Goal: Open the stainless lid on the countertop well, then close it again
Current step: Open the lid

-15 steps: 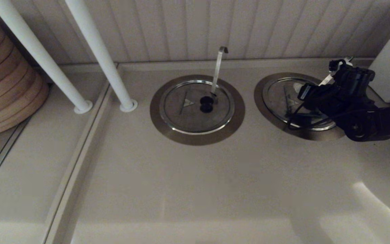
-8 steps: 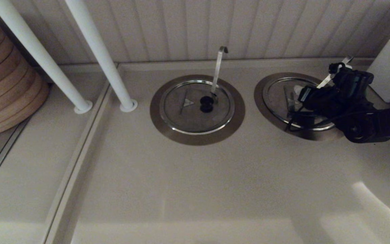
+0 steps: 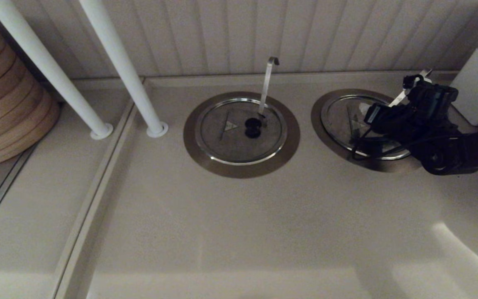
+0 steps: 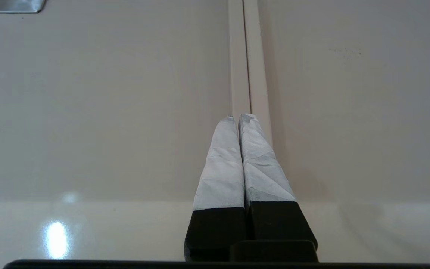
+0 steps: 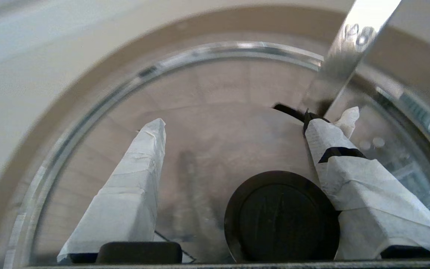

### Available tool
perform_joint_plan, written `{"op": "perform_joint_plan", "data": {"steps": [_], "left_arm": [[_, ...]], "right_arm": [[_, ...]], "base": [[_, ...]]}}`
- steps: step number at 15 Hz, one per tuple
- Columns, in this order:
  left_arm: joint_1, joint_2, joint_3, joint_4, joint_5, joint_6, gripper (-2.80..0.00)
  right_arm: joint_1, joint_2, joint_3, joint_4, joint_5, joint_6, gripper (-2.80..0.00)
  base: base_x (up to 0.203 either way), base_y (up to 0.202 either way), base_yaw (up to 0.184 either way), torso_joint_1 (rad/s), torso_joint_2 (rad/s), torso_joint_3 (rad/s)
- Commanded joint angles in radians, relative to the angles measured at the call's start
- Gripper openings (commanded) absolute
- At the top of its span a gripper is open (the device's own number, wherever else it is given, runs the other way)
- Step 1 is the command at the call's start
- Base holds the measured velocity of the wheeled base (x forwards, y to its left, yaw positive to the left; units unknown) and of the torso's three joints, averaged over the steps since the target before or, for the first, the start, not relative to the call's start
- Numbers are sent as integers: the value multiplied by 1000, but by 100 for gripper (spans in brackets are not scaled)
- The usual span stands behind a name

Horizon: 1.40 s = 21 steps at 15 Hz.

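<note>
The stainless lid (image 3: 342,120) lies flat in the countertop well, whose steel collar (image 3: 318,118) rings it at the right. Its hook-ended utensil handle (image 3: 401,97) slants up behind my right arm. My right gripper (image 3: 367,122) hovers low over this lid. In the right wrist view the gripper (image 5: 235,125) is open. The lid's black knob (image 5: 282,216) sits between the fingers, close against one of them (image 5: 349,168). The handle (image 5: 345,52) rises just beyond that fingertip. My left gripper (image 4: 240,117) is shut on nothing over bare counter, out of the head view.
A similar round lid (image 3: 222,141) with a hook-tipped handle (image 3: 267,83) sits mid-counter. Two white poles (image 3: 118,66) stand at the back left beside stacked bamboo steamers (image 3: 2,95). A white container (image 3: 477,87) stands right of my arm.
My right gripper has shifted only slightly over the right-hand lid. The lid stays seated in its well.
</note>
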<state>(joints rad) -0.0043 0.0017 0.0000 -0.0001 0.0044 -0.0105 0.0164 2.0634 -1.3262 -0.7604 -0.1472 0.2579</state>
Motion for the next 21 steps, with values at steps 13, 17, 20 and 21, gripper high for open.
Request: {"op": "perform_joint_plan", "data": {"steps": [13,17,20,21], "left_arm": [[0,0,0,0,0,0,-280],[0,0,0,0,0,0,-280],[0,0,0,-1,-1,0,-280],[0,0,0,0,0,0,-280]], "right_arm": [[30,-54,22,-6,-5,2,0],[63,-74,44,-26,-6,1,0],[81,-83,43,-27,-6,0,0],[89,-85,39,-27,-6,-2,0]], "base": [[0,0,0,0,0,0],[0,0,0,0,0,0],[0,0,0,0,0,0],[0,0,0,0,0,0]]}}
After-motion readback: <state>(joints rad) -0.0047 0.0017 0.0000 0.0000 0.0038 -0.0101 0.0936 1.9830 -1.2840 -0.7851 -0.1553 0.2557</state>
